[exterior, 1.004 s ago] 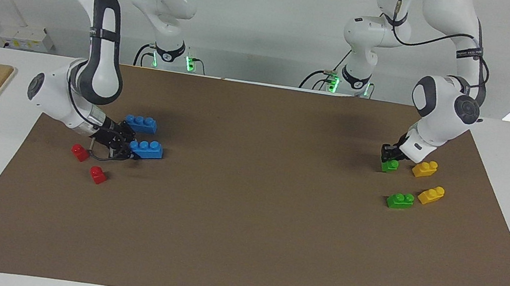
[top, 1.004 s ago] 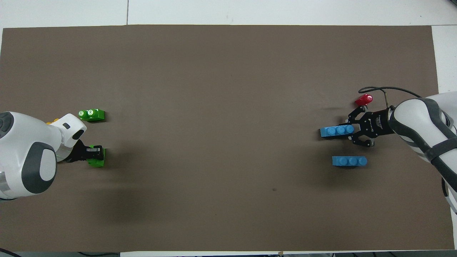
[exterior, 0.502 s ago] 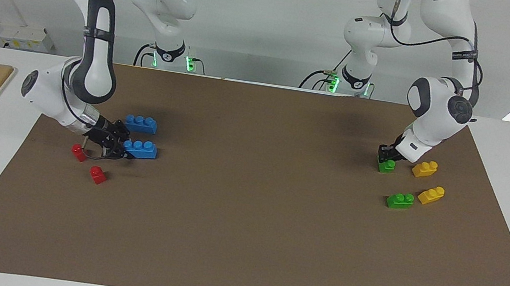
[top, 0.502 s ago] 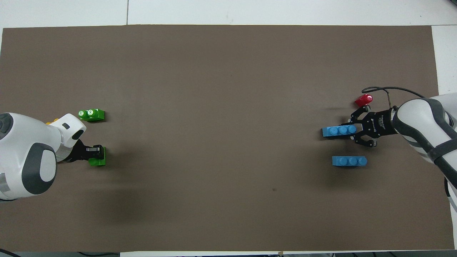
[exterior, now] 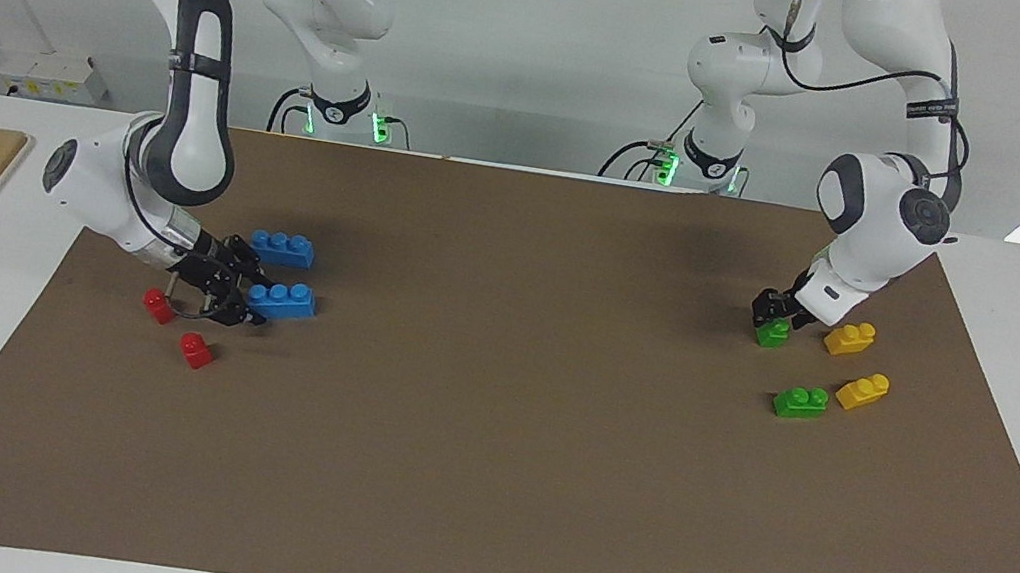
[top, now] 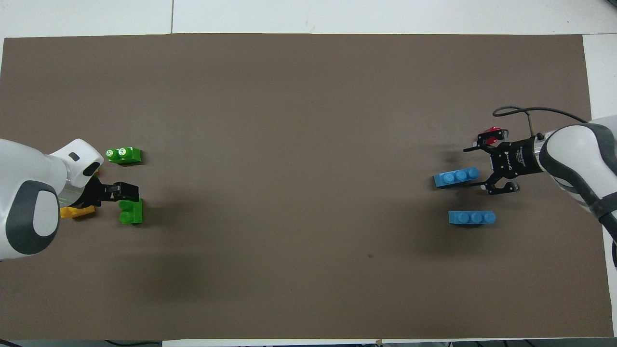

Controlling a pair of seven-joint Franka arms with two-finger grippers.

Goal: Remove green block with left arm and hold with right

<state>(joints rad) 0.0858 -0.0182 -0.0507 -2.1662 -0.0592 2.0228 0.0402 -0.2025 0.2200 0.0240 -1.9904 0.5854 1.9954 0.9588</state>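
On right end effector [top: 482,166]: illegible white print.

Facing view is taken from high across the table, aimed at both arm bases. Overhead view is taken steeply downward from above the robots' end. The brown mat [exterior: 486,445] [top: 308,96] with its bricks is shared by both, half a turn apart.

No text, label or number is legible on anything here.
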